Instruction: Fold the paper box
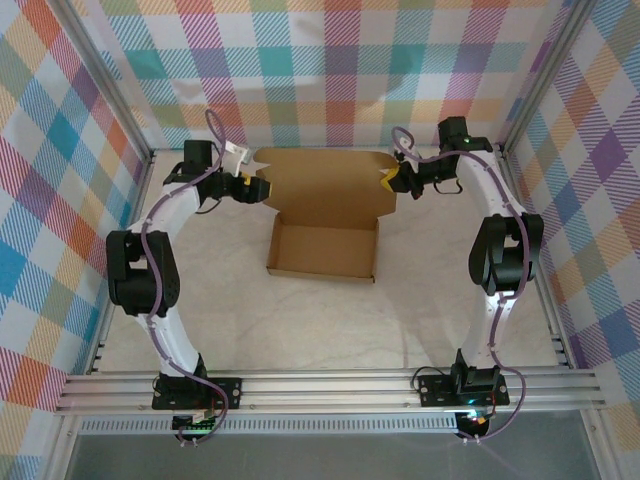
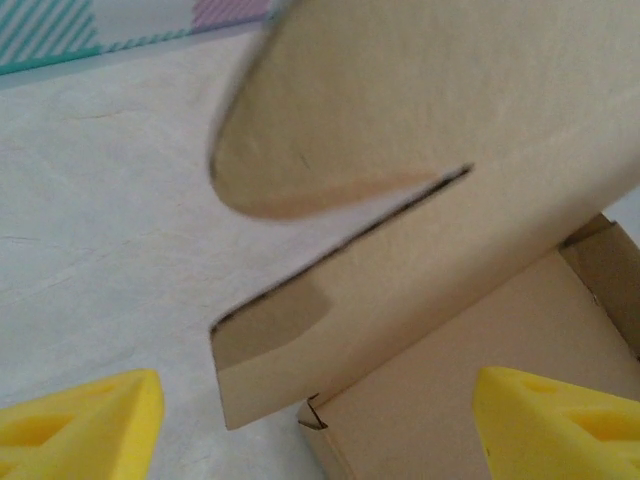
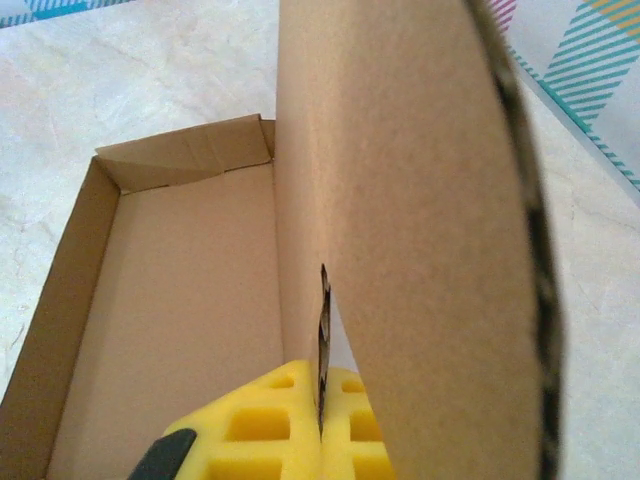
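Box location: the paper box sits on the middle of the table, tray open upward. All places below are given from this tray.
Lid: the lid rises from the tray's far wall. Its exact tilt cannot be told.
Long axis: the lid runs left to right, one end toward each arm.
Right gripper: the right gripper is at the tray's far right corner, clamped on the lid's right ear flap, with the cardboard edge pinched between its pads.
Left gripper: the left gripper is at the tray's far left corner with its fingers spread wide. The left ear flap lies just ahead, between them, and no contact is visible.
Nearer arm: both are equally near, one at each lid end.
Arm pose: both arms reach from beyond the tray's near side, elbows outward, wrists turned inward.
Next move (judgement): the left fingers should close on their flap before the lid swings over the tray.
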